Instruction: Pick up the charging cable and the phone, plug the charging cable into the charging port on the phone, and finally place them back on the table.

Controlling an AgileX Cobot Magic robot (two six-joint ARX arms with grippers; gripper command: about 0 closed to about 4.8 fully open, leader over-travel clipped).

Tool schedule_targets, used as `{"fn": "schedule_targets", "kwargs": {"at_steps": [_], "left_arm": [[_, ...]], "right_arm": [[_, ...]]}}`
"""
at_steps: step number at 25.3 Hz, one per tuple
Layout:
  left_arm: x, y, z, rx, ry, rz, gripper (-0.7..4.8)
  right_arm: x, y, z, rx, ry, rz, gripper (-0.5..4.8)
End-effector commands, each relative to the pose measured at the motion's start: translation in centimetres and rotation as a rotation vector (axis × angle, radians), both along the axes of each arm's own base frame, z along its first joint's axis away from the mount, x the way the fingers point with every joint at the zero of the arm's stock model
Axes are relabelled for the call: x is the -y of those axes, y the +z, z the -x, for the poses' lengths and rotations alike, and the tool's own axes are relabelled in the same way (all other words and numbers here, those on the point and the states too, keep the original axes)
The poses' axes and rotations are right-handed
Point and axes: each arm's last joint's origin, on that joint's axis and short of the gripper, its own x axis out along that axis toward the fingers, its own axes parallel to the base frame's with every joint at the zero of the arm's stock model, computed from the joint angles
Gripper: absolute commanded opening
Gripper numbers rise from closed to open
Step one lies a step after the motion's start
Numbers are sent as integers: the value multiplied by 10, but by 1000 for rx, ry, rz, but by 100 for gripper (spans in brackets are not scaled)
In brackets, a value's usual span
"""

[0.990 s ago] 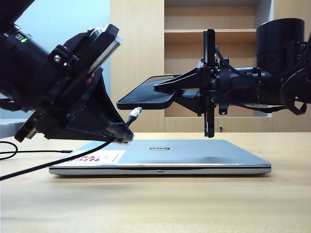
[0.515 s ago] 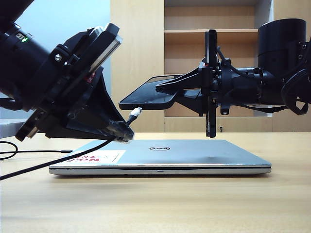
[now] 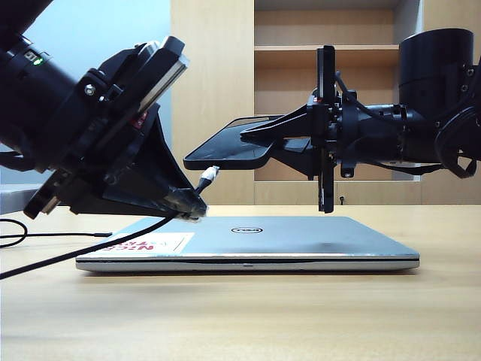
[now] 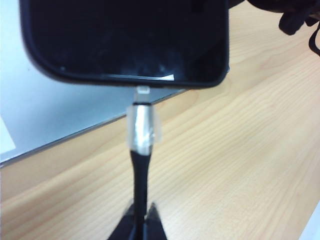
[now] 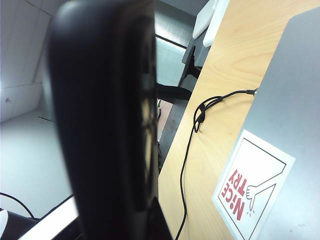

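Observation:
My left gripper (image 3: 192, 207) hangs low over the laptop's left end, shut on the black charging cable (image 3: 90, 248). In the left wrist view its fingertips (image 4: 152, 216) pinch the cord (image 4: 140, 172) just behind the silver plug (image 4: 143, 125). The plug's tip meets the short edge of the phone (image 4: 125, 40); the charging port itself is too blurred to make out. My right gripper (image 3: 259, 139) reaches in from the right and is shut on the black phone (image 3: 225, 152), holding it level in the air. In the right wrist view the phone (image 5: 100, 120) fills the left half.
A closed silver Dell laptop (image 3: 248, 242) with a red-lettered sticker (image 3: 150, 243) lies on the beige table (image 3: 240, 316) under both grippers. The rest of the cord trails off left across the table (image 5: 192, 145). A wooden shelf cabinet (image 3: 218, 75) stands behind.

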Motion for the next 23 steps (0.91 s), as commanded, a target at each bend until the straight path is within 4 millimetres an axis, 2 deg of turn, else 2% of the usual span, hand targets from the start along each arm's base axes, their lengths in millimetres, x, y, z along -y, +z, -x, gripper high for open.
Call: {"fn": "schedule_targets", "kwargs": {"at_steps": [1,23], "left_arm": [[1,4,-1,19,1,18,-8],[1,4,-1,19,1,18,-8]], "right_arm": [[-1,7,1,58,19,-17,-5],[-1,7,3,134,83,0,-5]]}}
